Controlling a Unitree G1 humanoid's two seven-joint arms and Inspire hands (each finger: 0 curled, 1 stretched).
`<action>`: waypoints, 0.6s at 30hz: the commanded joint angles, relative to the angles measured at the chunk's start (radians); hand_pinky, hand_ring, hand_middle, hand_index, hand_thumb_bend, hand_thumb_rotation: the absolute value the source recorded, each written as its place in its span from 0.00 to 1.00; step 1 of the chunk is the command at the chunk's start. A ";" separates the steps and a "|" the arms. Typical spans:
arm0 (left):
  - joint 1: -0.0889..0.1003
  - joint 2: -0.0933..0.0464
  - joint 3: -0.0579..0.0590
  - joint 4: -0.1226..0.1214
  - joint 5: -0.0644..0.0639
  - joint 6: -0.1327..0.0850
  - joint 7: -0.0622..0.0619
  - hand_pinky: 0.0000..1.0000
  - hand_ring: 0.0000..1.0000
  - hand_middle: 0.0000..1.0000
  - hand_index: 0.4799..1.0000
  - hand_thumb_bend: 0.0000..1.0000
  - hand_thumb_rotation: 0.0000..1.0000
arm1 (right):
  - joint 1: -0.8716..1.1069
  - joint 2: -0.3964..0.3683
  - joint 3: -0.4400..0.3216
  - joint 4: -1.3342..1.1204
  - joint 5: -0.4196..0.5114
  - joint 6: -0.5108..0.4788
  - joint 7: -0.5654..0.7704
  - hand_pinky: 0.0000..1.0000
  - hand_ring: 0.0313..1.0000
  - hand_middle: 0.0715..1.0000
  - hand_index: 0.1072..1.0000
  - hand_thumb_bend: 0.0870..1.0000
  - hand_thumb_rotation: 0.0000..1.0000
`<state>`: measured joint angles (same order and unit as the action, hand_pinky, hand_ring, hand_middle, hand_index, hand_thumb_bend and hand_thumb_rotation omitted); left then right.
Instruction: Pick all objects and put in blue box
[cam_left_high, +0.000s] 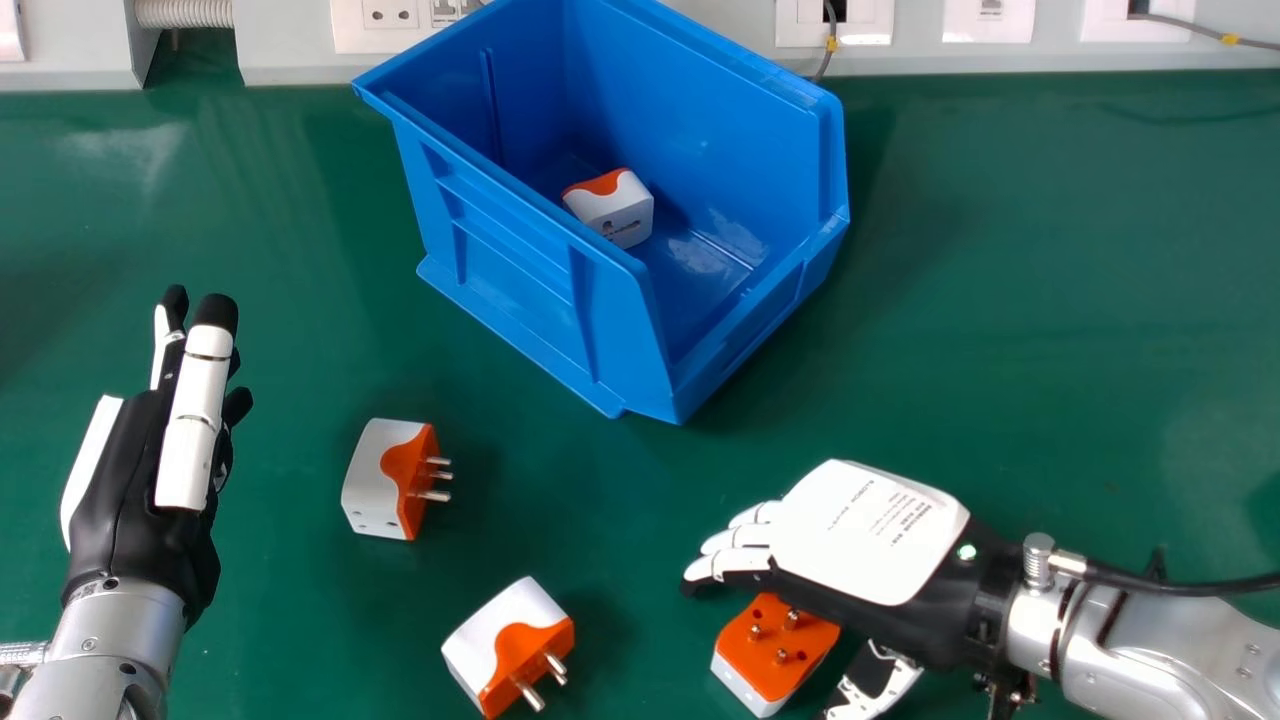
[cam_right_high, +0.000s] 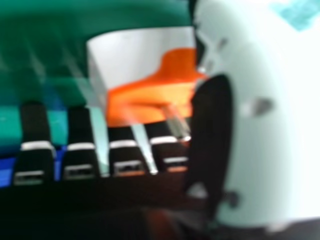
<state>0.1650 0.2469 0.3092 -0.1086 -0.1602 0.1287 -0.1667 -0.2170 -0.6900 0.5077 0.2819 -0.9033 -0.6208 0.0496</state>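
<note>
The boxy white-and-orange plastic plug adapter (cam_left_high: 757, 667) lay pins-up on the green tabletop (cam_left_high: 1000, 350), probably light, stiff and a little slippery, best taken by its flat sides. Over it the right hand (cam_left_high: 870, 530) was well open, thumb apart from loosely straight fingers, contact impossible to tell; the left hand (cam_left_high: 125, 470) idled at the head view's left.

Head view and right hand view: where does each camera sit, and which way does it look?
Head view: on the robot's head, looking forward and down at the green table and blue box; its left hand and right hand show.
Right hand view: at the right hand, looking past its fingers and thumb at a white-and-orange plug.
Both show: the right hand, the table and, most likely, that plug.
</note>
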 joint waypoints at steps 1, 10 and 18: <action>-0.009 0.011 0.010 -0.033 -0.009 0.001 0.003 0.98 1.00 1.00 1.00 0.53 1.00 | 0.007 0.007 0.020 0.053 -0.037 0.025 -0.010 0.63 0.74 0.75 0.69 0.31 0.21; -0.013 0.015 0.013 -0.031 -0.009 0.008 -0.001 0.98 1.00 1.00 1.00 0.53 1.00 | -0.060 0.032 0.067 0.239 -0.126 -0.016 -0.318 0.44 0.50 0.57 0.53 0.41 0.09; -0.014 0.016 0.014 -0.035 -0.009 0.015 0.000 0.97 1.00 1.00 1.00 0.53 1.00 | -0.075 0.037 0.093 0.273 -0.120 0.016 -0.380 0.20 0.22 0.30 0.45 0.44 0.10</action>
<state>0.1626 0.2502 0.3136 -0.1146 -0.1602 0.1438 -0.1684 -0.2878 -0.6610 0.5945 0.5151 -0.9713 -0.6898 -0.3495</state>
